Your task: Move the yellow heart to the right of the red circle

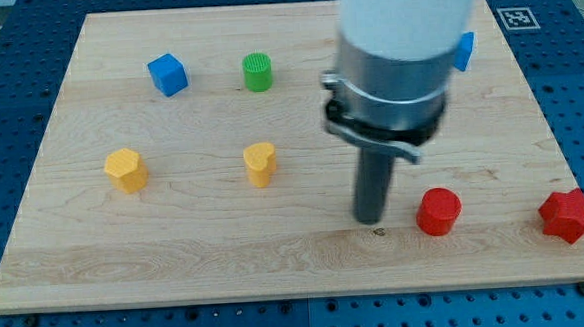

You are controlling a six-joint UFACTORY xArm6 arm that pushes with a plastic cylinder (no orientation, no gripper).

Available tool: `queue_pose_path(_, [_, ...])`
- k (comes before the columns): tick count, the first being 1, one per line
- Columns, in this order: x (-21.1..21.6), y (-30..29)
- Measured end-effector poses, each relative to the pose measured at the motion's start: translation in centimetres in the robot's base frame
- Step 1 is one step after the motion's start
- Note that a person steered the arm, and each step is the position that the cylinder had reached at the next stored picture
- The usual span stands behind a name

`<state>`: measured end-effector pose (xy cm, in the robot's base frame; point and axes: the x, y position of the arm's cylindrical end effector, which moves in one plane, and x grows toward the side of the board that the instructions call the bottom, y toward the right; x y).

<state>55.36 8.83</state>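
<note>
The yellow heart [260,163] sits on the wooden board left of the middle. The red circle [439,211] stands near the view's bottom right. My tip [369,220] rests on the board between them, a short way left of the red circle and well to the right of the yellow heart, touching neither.
A yellow hexagon-like block [126,170] lies at the left. A blue cube [167,74] and a green cylinder [257,72] are near the top. A blue block [464,50] is partly hidden behind the arm. A red star [568,215] sits at the right edge of the wooden board [177,260].
</note>
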Motion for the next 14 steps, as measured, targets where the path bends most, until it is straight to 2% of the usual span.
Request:
queue_pose_path(1, [0.0,6.5])
queue_pose_path(2, [0.0,10.1])
queue_pose_path(3, [-0.5,8.5])
queue_pose_path(4, [-5.7,8.2])
queue_pose_path(5, [-11.1,5.4])
queue_pose_path(6, [-12.1,-2.2])
queue_pose_path(8, [-10.6,-15.0])
queue_pose_path(9, [-8.2,-16.7])
queue_pose_path(11, [-6.6,-2.9])
queue_pose_path(12, [-6.5,-1.2])
queue_pose_path(13, [-8.4,-5.5])
queue_pose_path(14, [-7.1,-9.7])
